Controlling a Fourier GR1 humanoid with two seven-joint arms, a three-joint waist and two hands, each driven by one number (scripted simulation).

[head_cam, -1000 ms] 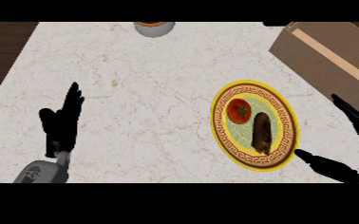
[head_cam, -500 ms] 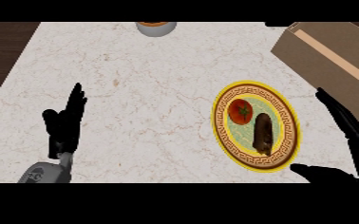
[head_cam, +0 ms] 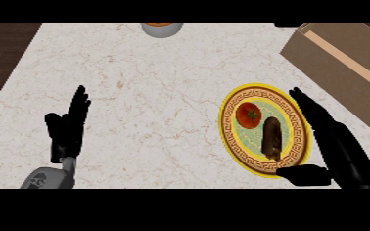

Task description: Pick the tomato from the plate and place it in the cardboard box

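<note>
My right hand (head_cam: 339,147) has its fingers (head_cam: 307,105) spread apart beside the plate (head_cam: 233,136), and I might grab the brown thing (head_cam: 271,137) next to the tomato (head_cam: 248,115) instead

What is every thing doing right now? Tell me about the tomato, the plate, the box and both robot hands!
tomato: on the plate, not held.
dark brown food: lying on the plate beside the tomato.
plate: flat on the counter.
cardboard box: open, at the right edge.
bowl: at the far edge, partly cut off.
right hand: open, over the plate's right rim.
left hand: open, resting at the left.
</note>
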